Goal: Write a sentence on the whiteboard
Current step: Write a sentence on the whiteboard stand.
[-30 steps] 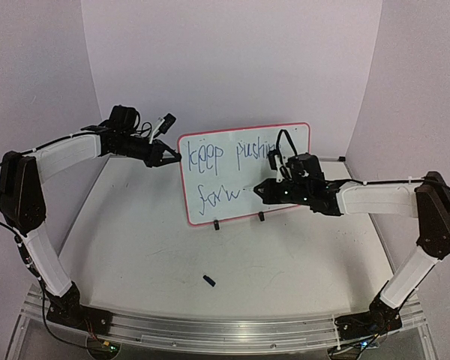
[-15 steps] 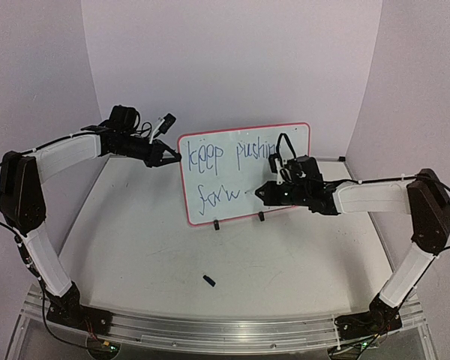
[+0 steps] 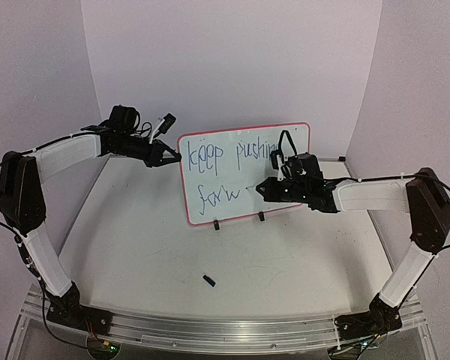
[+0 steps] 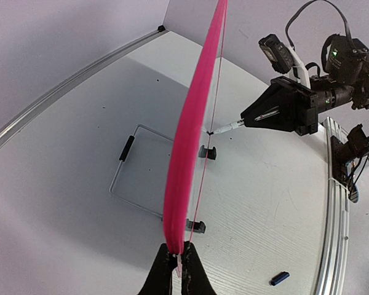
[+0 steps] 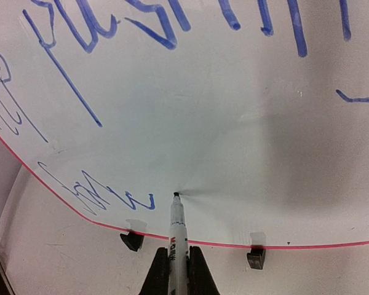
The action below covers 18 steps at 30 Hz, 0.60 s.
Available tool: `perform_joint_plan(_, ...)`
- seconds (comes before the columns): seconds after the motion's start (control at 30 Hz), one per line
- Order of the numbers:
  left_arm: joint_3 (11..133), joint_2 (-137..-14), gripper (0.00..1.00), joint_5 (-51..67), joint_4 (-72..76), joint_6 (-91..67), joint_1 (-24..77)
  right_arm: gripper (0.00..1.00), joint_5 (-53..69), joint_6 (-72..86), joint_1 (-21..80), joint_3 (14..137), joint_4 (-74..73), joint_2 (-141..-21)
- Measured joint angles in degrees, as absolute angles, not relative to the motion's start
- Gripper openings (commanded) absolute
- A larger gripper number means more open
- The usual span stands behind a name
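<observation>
Whiteboard [image 3: 240, 176]: a flat, glossy white rectangle with rounded corners and a thin red-pink rim. It stands upright on two small black clip feet [image 3: 217, 224] at the middle rear of the table [image 3: 285, 255], its face turned towards the arms. The sentence [image 3: 210, 156] runs across it in thin blue marker strokes. The upper line reads "keep pushin" before the right arm covers the rest, and the lower line reads "forw".

The right gripper [image 3: 264, 189] is clamped on a slim white marker [image 5: 176, 227] with a dark tip. That tip meets the board just right of the "w", low on the face. In the right wrist view the upper line is cut off by the top of the picture, so only the lower parts of its letters show.

The left gripper [image 4: 179, 261] pinches the board's left edge, its black fingers closed on the rim. From that wrist the board shows only edge-on, as a smooth pink band, and none of the writing can be read.

Behind the board a thin wire frame [image 4: 127, 148] with a short black sleeve lies flat on the table. A small dark blue cap-like piece [image 3: 208, 280] lies well apart from the board, nearer the arm bases. The tabletop is matt white with a faint grain.
</observation>
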State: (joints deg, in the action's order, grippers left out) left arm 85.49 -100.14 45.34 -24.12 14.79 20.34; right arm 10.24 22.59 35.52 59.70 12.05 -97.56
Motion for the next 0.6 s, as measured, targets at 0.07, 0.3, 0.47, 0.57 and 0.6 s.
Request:
perform_joint_plan(0.07, 85.49, -100.14, 0.00, 45.32, -24.12, 14.79, 20.34, 0.00, 10.33, 22.57, 35.45, 59.75, 12.00, -97.58)
perform_joint_plan(0.3, 85.49, -100.14, 0.00, 45.28, -24.12, 14.76, 20.34, 0.00, 12.24, 22.55, 35.33, 60.55, 12.03, -98.65)
perform_joint_plan(0.47, 85.49, -100.14, 0.00, 45.28, -24.12, 14.76, 20.34, 0.00, 13.27, 22.55, 35.33, 60.55, 12.14, -99.55)
perform_joint_plan(0.57, 85.49, -100.14, 0.00, 45.25, -24.12, 14.76, 20.34, 0.00, 13.39, 22.55, 35.35, 60.55, 12.14, -99.79)
perform_joint_plan(0.6, 85.49, -100.14, 0.00, 45.25, -24.12, 14.76, 20.34, 0.00, 13.40, 22.55, 35.34, 60.55, 12.14, -99.89)
